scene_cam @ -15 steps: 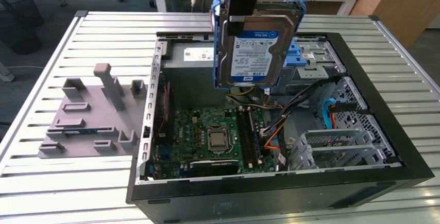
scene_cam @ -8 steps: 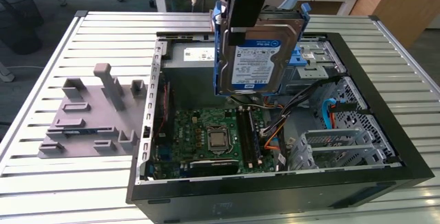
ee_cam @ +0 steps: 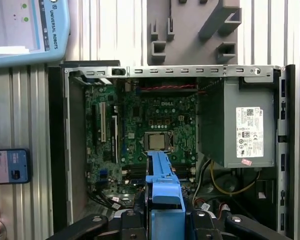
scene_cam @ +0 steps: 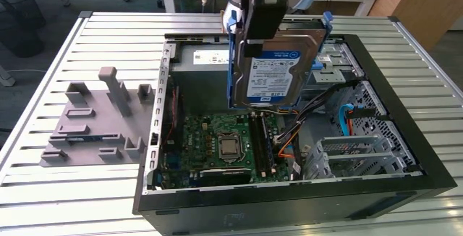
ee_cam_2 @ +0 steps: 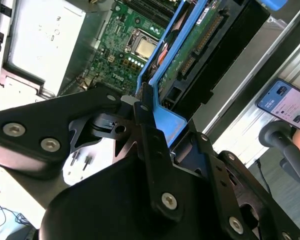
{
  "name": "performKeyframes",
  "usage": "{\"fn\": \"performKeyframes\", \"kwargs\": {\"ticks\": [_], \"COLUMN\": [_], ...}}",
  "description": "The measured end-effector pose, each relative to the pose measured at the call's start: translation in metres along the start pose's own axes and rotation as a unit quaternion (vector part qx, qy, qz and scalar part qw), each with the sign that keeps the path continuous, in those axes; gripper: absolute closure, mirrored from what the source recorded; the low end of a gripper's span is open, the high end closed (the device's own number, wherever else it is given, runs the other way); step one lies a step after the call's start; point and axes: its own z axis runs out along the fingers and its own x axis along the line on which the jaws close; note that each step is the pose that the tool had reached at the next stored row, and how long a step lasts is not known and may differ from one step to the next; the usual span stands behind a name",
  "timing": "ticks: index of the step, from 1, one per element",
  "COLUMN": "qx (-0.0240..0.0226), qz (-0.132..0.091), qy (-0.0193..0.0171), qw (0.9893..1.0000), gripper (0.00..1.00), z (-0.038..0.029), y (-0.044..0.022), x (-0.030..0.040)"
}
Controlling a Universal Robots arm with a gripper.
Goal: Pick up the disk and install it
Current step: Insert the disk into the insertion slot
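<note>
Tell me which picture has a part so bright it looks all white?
The second wrist view: glare washes the power-supply box nearly white. In the first wrist view the power-supply box looks plain grey under even light. In the exterior view the light is even too, and the disk, clamped in the gripper, shows only a soft sheen on its metal.

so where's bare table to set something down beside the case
Bare slatted table lies beyond the grey fixture and in front of it, on the exterior view's left of the case. Inside the case is crowded: board, cables, and the disk held by the gripper above.
</note>
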Motion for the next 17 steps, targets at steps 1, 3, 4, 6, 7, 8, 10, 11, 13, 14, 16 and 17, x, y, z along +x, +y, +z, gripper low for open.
{"fn": "performKeyframes", "kwargs": {"ticks": [1, 3, 4, 6, 7, 8, 10, 11, 13, 14, 16, 17], "qx": [0.0001, 0.0000, 0.0000, -0.0001, -0.0001, -0.0001, -0.0002, -0.0002, -0.0002, -0.0001, -0.0001, -0.0002], "qz": [0.000, 0.000, 0.000, 0.000, 0.000, 0.000, 0.000, 0.000, 0.000, 0.000, 0.000, 0.000], "qy": [-0.0001, 0.0001, 0.0000, 0.0000, 0.0000, 0.0000, 0.0000, 0.0001, 0.0001, 0.0001, -0.0001, 0.0000], "qw": [1.0000, 1.0000, 1.0000, 1.0000, 1.0000, 1.0000, 1.0000, 1.0000, 1.0000, 1.0000, 1.0000, 1.0000], "gripper": [0.64, 0.64, 0.64, 0.64, 0.64, 0.64, 0.64, 0.64, 0.64, 0.64, 0.64, 0.64], "z": [0.0005, 0.0008, 0.0011, 0.0015, 0.0017, 0.0019, 0.0021, 0.0022, 0.0027, 0.0029, 0.0035, 0.0037], "y": [-0.0021, -0.0072, -0.0103, -0.0169, -0.0201, -0.0224, -0.0239, -0.0241, -0.0243, -0.0244, -0.0247, -0.0248], "x": [0.0003, 0.0005, 0.0006, 0.0006, 0.0006, 0.0007, 0.0008, 0.0010, 0.0032, 0.0056, 0.0119, 0.0154]}}
